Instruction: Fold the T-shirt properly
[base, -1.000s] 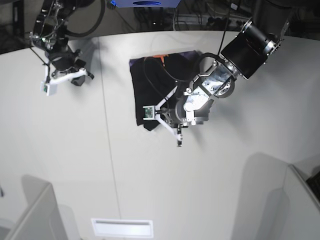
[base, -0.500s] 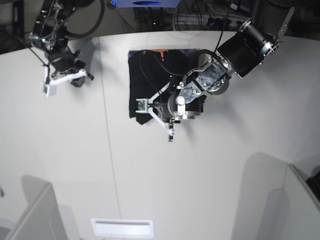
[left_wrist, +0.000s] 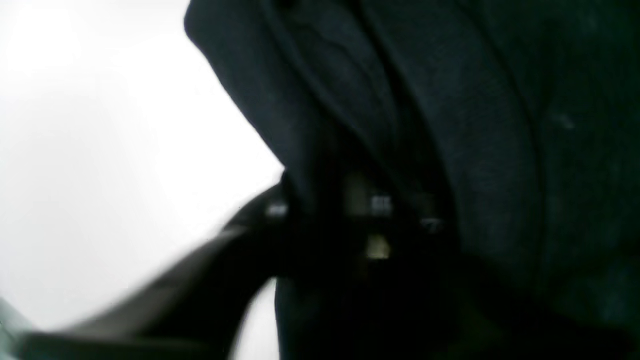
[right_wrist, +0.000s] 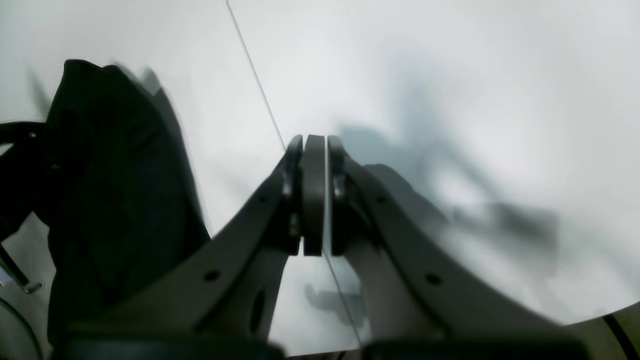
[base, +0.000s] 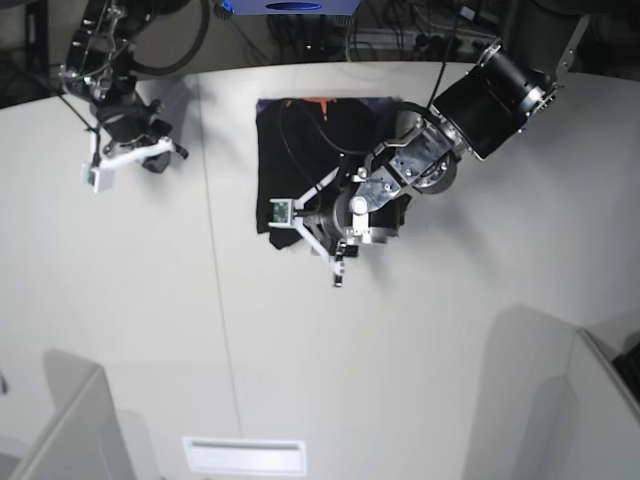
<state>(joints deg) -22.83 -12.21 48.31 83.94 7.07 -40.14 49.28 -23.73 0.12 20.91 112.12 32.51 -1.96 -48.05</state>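
White table (base: 420, 340) carries all. T-shirt (base: 300, 150), black, folded into compact block at table's far middle, orange print edge peeking at far rim. Left gripper (base: 318, 232) low over T-shirt's near edge; grip state unclear, view blurred. Right gripper (right_wrist: 314, 195) clenched, empty, well apart from T-shirt.

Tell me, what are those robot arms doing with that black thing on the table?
They are folding a black T-shirt on the white table. The left gripper is down at the shirt's near edge, right against the bunched cloth; whether it grips the cloth is too blurry to tell. The right gripper is shut on nothing, off to the side, away from the shirt. The shirt lies partly folded, with a bit of orange print at its far edge.
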